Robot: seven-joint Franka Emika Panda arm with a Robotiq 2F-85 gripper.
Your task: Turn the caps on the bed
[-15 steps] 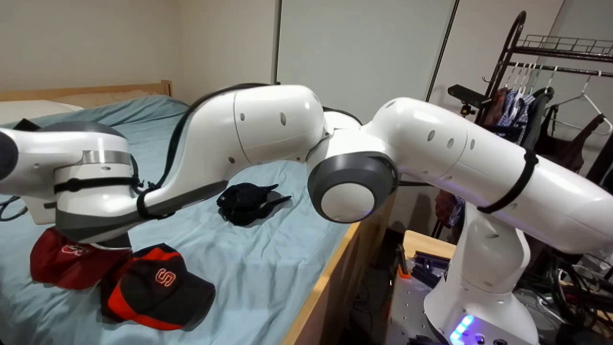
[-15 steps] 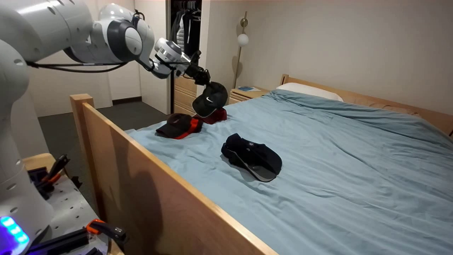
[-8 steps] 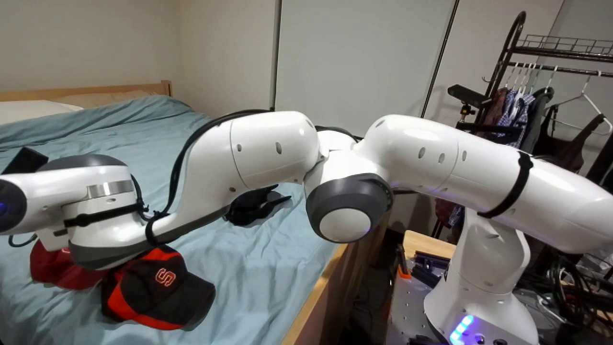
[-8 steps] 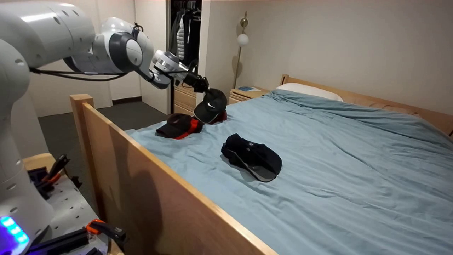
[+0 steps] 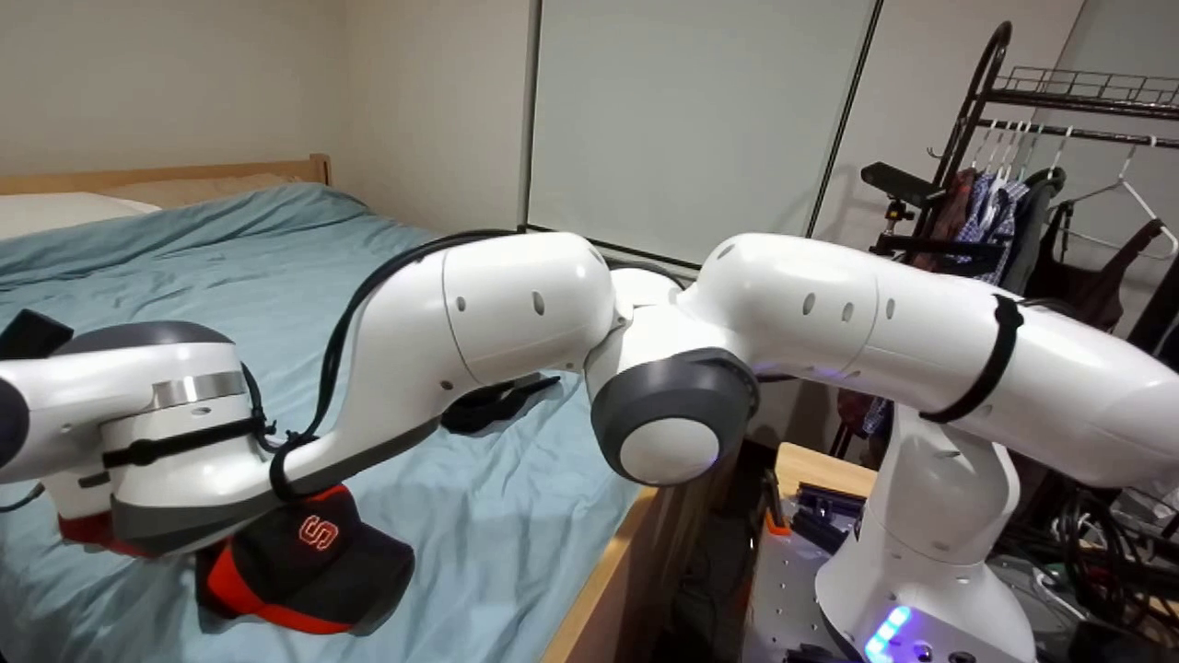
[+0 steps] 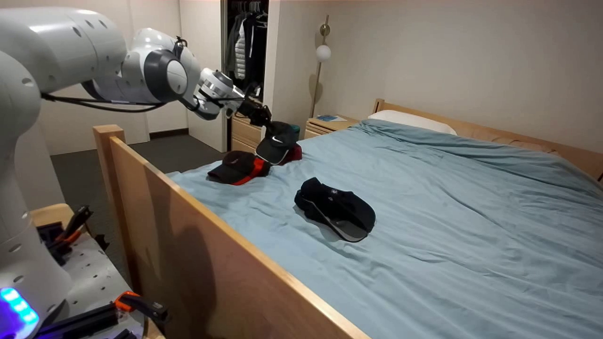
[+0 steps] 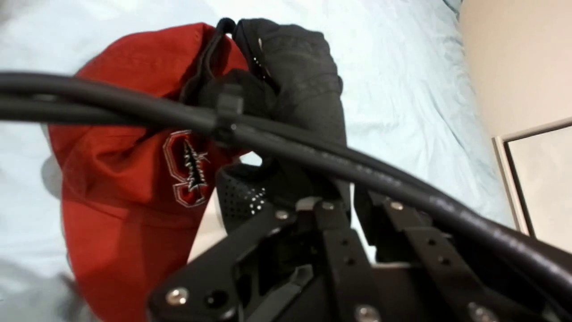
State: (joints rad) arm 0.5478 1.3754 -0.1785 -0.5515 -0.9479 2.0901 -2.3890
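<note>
My gripper [image 6: 264, 123] is opening on a black cap with a white swoosh [image 6: 283, 132], which hangs low over the bed in an exterior view. In the wrist view the gripper [image 7: 351, 190] and the black cap [image 7: 295, 76] show, partly behind a cable. A red cap [image 7: 129, 192] lies beside and beneath it; in both exterior views the red cap [image 5: 92, 532] [image 6: 294, 153] is mostly covered. A black-and-red cap [image 5: 304, 562] [image 6: 238, 167] lies close by. Dark headwear, perhaps more than one cap, [image 6: 337, 207] [image 5: 488, 410] lies apart on the bed.
The bed [image 6: 447, 216] has a rumpled blue sheet. Its wooden footboard [image 6: 226, 240] stands between the robot base and the mattress. A nightstand [image 6: 330, 125] and a lamp [image 6: 323, 53] stand beyond. A clothes rack [image 5: 999, 129] stands behind the base.
My arm has come down and the black cap has dropped toward the red cap, shifting slightly left in an exterior view and tilting. The other caps have not moved.
</note>
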